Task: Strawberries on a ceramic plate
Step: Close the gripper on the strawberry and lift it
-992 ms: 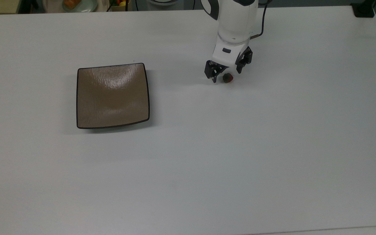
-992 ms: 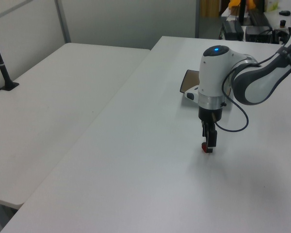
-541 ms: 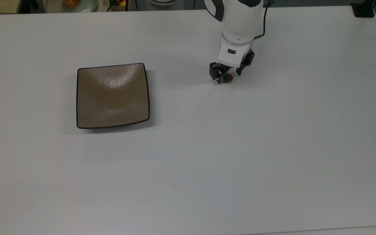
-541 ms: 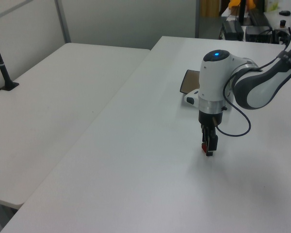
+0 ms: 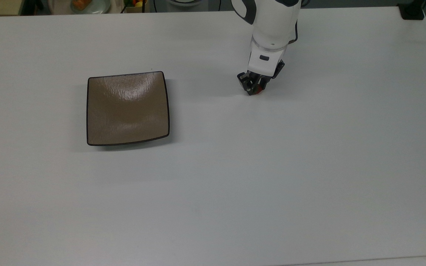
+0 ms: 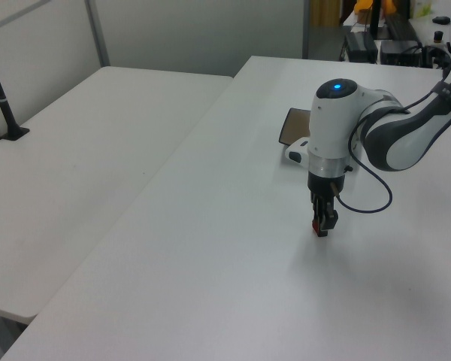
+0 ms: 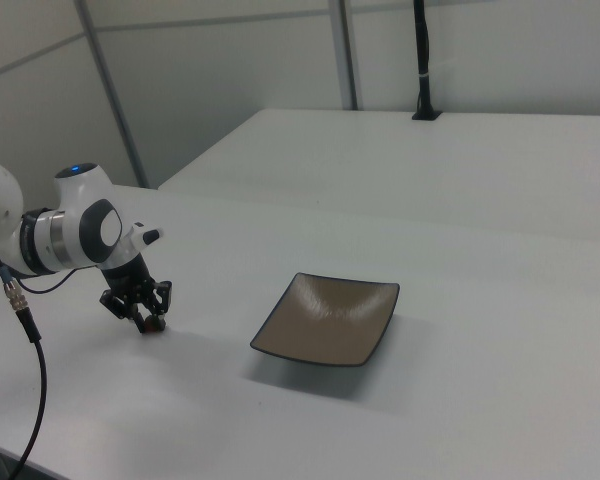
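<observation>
Top view: gripper (image 5: 255, 88) is down at the table (image 5: 272, 166), fingers closed on the strawberry (image 5: 258, 89), w/ a bit of red showing between them. Ceramic plate (image 5: 127, 108) sits bare, well apart toward the top view's left. Right view: strawberry (image 7: 156, 323) is low btw. the fingertips.

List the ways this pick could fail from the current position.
The strawberry is tiny and roundish, with the gripper closed around it low on the white table; it could squirt out sideways or get crushed if the pinch is off-centre.

The ceramic plate sits well off toward the top view's left, so a loose hold may drop the berry during the carry.

The plate's glossy, curved surface might let a released berry roll.
</observation>
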